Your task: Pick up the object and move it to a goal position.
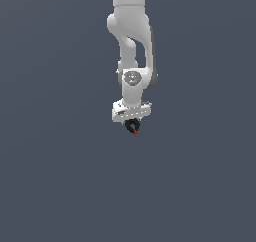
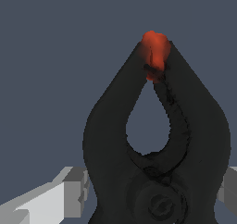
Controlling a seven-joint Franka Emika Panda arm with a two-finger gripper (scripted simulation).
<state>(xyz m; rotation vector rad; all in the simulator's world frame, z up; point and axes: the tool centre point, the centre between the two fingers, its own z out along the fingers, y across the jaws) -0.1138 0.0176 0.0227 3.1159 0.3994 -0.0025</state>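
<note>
The object is a black clamp with bright red tips, between my white gripper fingers (image 2: 111, 126). In the exterior view it is a small black shape with a red tip (image 1: 135, 133), below my gripper (image 1: 133, 129), which hangs from the white arm in mid frame. My gripper's fingers are wide apart, on either side of the clamp, whose jaws meet at the tips. No goal marker shows in either view.
Only a plain dark grey-blue background surrounds the arm in both views. The white gripper fingers show at the edge of the wrist view.
</note>
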